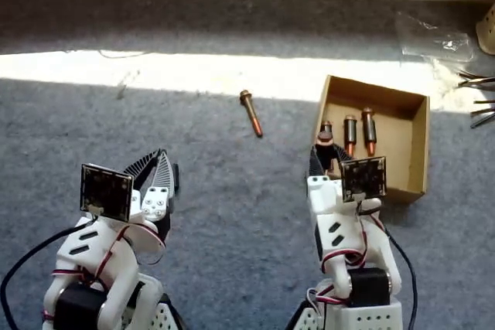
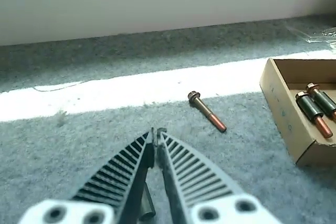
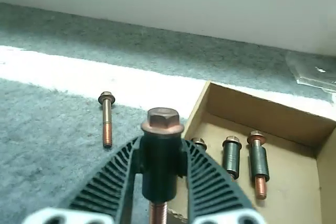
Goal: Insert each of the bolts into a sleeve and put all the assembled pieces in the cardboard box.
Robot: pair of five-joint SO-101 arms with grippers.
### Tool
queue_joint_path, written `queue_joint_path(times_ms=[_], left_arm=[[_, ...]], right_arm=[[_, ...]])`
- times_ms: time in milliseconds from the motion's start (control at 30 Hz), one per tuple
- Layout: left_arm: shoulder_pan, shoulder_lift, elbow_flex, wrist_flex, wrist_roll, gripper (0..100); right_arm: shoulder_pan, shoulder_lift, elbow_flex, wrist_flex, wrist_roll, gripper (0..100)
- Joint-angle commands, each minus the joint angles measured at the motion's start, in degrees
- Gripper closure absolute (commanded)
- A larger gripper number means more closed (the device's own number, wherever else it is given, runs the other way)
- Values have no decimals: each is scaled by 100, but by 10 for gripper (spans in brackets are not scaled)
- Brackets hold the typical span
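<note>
My right gripper (image 3: 160, 182) is shut on an assembled piece (image 3: 160, 153), a copper bolt standing upright in a dark sleeve. In the high view the right gripper (image 1: 325, 152) is at the near left wall of the cardboard box (image 1: 414, 141). Three assembled pieces lie in the box (image 3: 294, 182), among them one (image 3: 258, 162) with its tip showing and one (image 3: 198, 143) partly hidden. A loose bolt (image 1: 251, 113) lies on the carpet left of the box. My left gripper (image 2: 156, 135) is shut, well above the carpet, well short of the loose bolt (image 2: 207, 111). A dark sleeve-like cylinder (image 2: 147, 207) shows between its fingers near their base.
Grey carpet covers the floor, crossed by a bright sunlit strip (image 1: 193, 73). A clear plastic bag (image 1: 433, 36) lies beyond the box, and metal tools (image 1: 478, 102) lie at the right edge. A white wall runs along the far side.
</note>
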State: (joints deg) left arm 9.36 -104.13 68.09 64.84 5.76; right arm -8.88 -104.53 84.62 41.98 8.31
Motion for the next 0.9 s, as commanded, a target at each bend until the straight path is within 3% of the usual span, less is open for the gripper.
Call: queue_joint_path(times_ms=[0, 200, 500, 867], left_arm=[[-57, -48, -189, 44, -18, 969], [-699, -48, -180, 26, -9, 970], [-1262, -48, -145, 18, -9, 970], [-1314, -48, 514, -475, -9, 970]], right_arm=[[92, 31, -945, 365, 457, 995], [119, 514, -1675, 813, 782, 995], [646, 3829, -3371, 778, 756, 995], [1253, 7029, -5209, 778, 774, 995]])
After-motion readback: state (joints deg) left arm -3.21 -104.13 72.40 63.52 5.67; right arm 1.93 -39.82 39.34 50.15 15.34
